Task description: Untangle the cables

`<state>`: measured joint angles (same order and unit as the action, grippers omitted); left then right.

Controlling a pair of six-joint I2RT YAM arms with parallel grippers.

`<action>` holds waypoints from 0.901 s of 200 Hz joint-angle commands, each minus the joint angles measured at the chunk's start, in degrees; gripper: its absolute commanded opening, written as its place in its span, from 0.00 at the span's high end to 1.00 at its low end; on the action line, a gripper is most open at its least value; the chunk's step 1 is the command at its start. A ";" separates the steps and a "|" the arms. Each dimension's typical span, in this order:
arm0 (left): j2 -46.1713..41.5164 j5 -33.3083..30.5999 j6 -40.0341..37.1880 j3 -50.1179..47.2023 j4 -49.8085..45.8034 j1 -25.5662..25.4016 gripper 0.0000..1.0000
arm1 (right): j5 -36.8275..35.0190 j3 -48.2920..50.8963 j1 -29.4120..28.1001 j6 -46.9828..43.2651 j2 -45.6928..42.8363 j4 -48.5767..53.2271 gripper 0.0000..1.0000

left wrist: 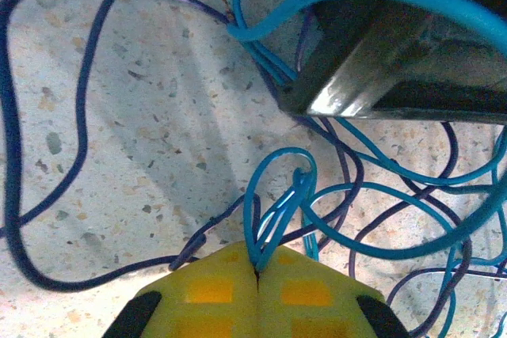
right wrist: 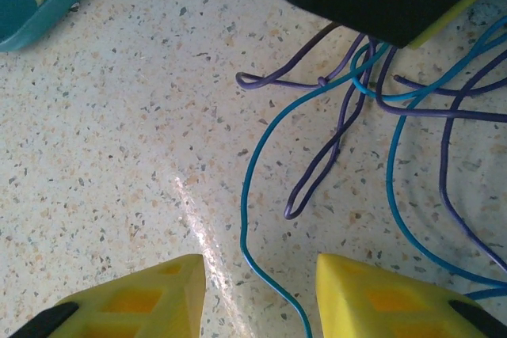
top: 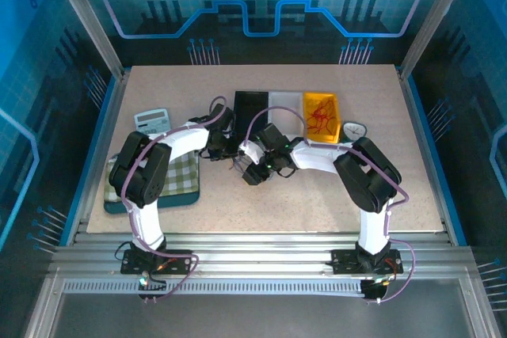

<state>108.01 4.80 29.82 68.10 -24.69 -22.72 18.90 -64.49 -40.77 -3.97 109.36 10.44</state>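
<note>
Near the middle of the table [top: 317,203], just short of the row of bins [top: 285,102] at its far edge, the cables [top: 236,164] lay in a loose tangle of blue and purple strands. The left gripper [left wrist: 257,271] had its yellow fingers pressed together on a folded loop of the blue cable [left wrist: 279,195], pinching it just above the tabletop, while purple wire [left wrist: 79,116] curled wide around it. The right gripper [right wrist: 261,275] hovered low with its fingers spread; a single blue strand [right wrist: 244,195] ran across the table between them, not gripped, and a purple loop [right wrist: 313,176] lay just beyond. Some red wires sat in the yellow bin [top: 321,114]. The step in hand looked like freeing a blue strand from the purple ones. Next, the right gripper would probably need to close on a neighbouring strand and pin it while the left drew its loop clear, slowly, so the crossings slid rather than tightened.
</note>
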 commanded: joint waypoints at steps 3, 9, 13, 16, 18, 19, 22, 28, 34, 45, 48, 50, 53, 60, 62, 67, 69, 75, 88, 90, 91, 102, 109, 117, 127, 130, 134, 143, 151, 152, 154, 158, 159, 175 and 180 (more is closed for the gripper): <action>-1.73 5.00 -0.38 0.36 1.95 -1.02 1.00 | -1.06 3.61 0.95 -0.37 1.09 3.33 0.58; -1.90 5.20 -0.28 0.22 2.01 -0.86 1.00 | -0.82 4.61 1.40 0.11 0.67 2.92 0.58; -1.92 5.30 -0.23 0.05 2.08 -0.79 1.00 | -0.64 5.36 1.88 0.46 0.33 2.52 0.58; -2.00 5.31 -0.16 -0.04 2.10 -0.75 1.00 | -0.60 5.93 2.15 0.77 0.06 2.19 0.58; -2.05 5.35 -0.19 -0.13 2.10 -0.75 1.00 | -0.59 6.34 2.29 0.97 -0.16 1.90 0.58; -2.07 5.38 -0.20 -0.14 2.14 -0.70 1.00 | -0.56 6.50 2.33 0.97 -0.27 1.75 0.58; -2.09 5.39 -0.18 -0.27 2.14 -0.66 1.00 | -0.46 7.19 2.65 1.25 -0.69 1.34 0.58; -2.18 5.61 -0.12 -0.41 2.16 -0.51 1.00 | -0.42 7.85 3.03 1.50 -1.17 0.97 0.58; -2.25 5.66 -0.09 -0.57 2.19 -0.41 1.00 | -0.35 8.50 3.43 1.91 -1.68 0.69 0.58; -2.35 5.79 -0.11 -0.81 2.24 -0.26 1.00 | -0.13 9.19 3.95 2.27 -2.42 0.47 0.58; -2.36 5.81 -0.09 -0.85 2.26 -0.22 1.00 | -0.25 9.20 4.02 2.40 -2.53 0.54 0.58; -2.36 5.90 -0.11 -0.86 2.23 -0.22 1.00 | -0.43 9.21 4.03 2.39 -2.61 0.55 0.58; -2.36 5.92 -0.12 -0.94 2.27 -0.22 1.00 | -0.70 9.28 4.08 2.46 -2.72 0.55 0.58; -2.45 5.93 -0.09 -1.02 2.34 -0.22 1.00 | -0.87 9.38 3.95 2.53 -2.84 0.55 0.58; -2.45 5.97 -0.11 -1.03 2.40 -0.22 1.00 | -0.92 9.37 4.02 2.49 -2.83 0.51 0.58; -2.52 6.06 -0.12 -1.12 2.57 -0.22 1.00 | -0.95 9.30 3.93 2.54 -2.80 0.46 0.58; -2.51 6.09 -0.12 -1.17 2.61 -0.22 1.00 | -1.09 9.29 3.94 2.58 -2.78 0.46 0.58; -2.54 6.34 -0.18 -1.21 2.86 -0.22 1.00 | -1.77 9.22 3.75 2.64 -2.73 0.50 0.58; -2.58 7.24 -0.58 -1.34 3.33 -0.21 1.00 | -3.83 9.14 3.05 2.64 -2.65 0.33 0.60; -2.61 7.40 -0.61 -1.31 3.46 -0.22 1.00 | -4.41 9.17 2.89 2.65 -2.62 0.30 0.60; -2.62 7.50 -0.63 -1.30 3.48 -0.22 1.00 | -4.62 9.14 2.89 2.65 -2.59 0.29 0.61; -2.71 8.39 -0.90 -1.52 4.13 -0.22 1.00 | -5.91 9.04 2.19 2.57 -2.52 -0.02 0.65; -2.80 9.11 -0.95 -1.76 4.61 -0.14 1.00 | -6.16 8.99 1.90 2.66 -2.56 -0.30 0.69; -2.84 9.70 -1.08 -1.92 4.93 -0.13 1.00 | -6.53 8.91 1.46 2.74 -2.60 -0.57 0.77; -2.83 9.71 -1.08 -1.96 4.90 0.00 1.00 | -6.69 9.01 1.23 2.78 -2.95 -0.91 0.87; -2.81 9.71 -1.01 -1.92 4.85 0.10 1.00 | -6.75 9.09 1.23 2.79 -3.06 -0.98 0.88; -2.80 9.75 -0.92 -1.98 4.85 0.17 1.00 | -6.81 9.24 1.31 2.89 -3.35 -1.17 0.91; -2.76 9.80 -0.48 -2.17 5.11 0.39 0.99 | -6.72 9.98 1.52 2.98 -4.28 -1.96 0.96; -2.71 9.99 -0.24 -2.44 5.47 0.61 0.91 | -6.61 10.86 2.04 3.52 -5.44 -2.94 0.99; -2.71 9.98 -0.22 -2.48 5.50 0.64 0.90 | -6.60 10.96 2.16 3.61 -5.54 -3.04 0.99; -2.71 10.08 -0.14 -2.52 5.52 0.70 0.88 | -6.59 11.20 2.36 3.86 -5.87 -3.29 1.00; -2.71 10.12 -0.04 -2.63 5.63 0.79 0.84 | -6.32 11.62 2.87 4.25 -6.56 -3.79 1.00; -2.71 10.13 -0.04 -2.62 5.62 0.81 0.83 | -6.19 11.77 3.01 4.37 -6.76 -3.95 1.00; -2.71 10.42 0.10 -2.88 6.24 0.92 0.69 | -3.64 13.56 5.71 7.00 -9.84 -6.13 1.00; -2.63 10.45 0.15 -2.88 6.29 0.92 0.65 | -2.79 13.76 6.61 7.68 -10.67 -6.61 1.00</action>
<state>107.15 13.21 30.06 66.28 -19.59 -22.26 13.82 -53.28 -37.82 0.05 103.42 4.56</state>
